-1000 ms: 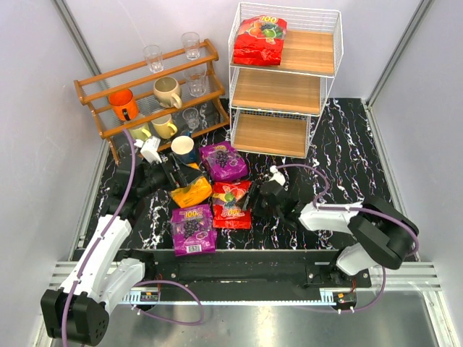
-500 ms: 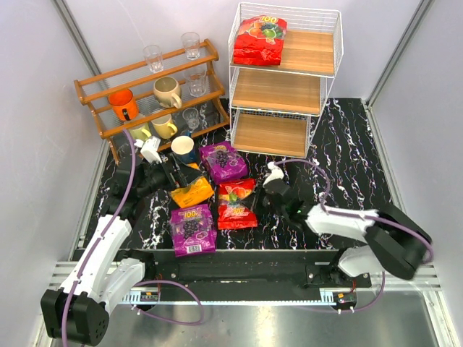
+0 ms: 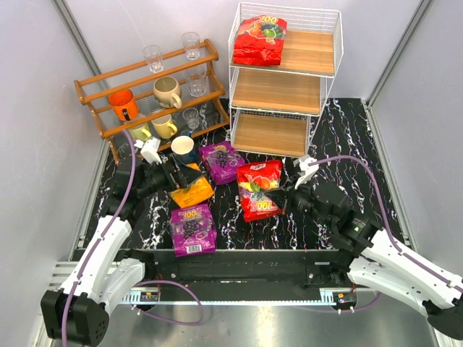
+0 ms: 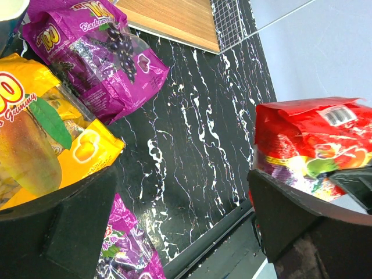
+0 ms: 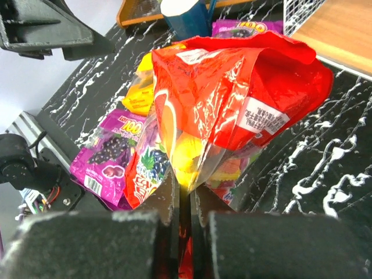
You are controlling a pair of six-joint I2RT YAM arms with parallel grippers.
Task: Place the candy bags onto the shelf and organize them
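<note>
Red bag (image 3: 260, 189) newly aloft between jaws

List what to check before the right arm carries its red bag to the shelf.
1. Right pincer shut on held bag: ok.
2. Held bag off the table: cannot tell; it looks raised.
3. Room on shelf top tier beside shelved bag: ok, the right part is bare.
4. Left pincer out of the way: ok, open by the yellow bag, left of the route.
5. Mug rack off the route: ok, it stands left of the shelf.
</note>
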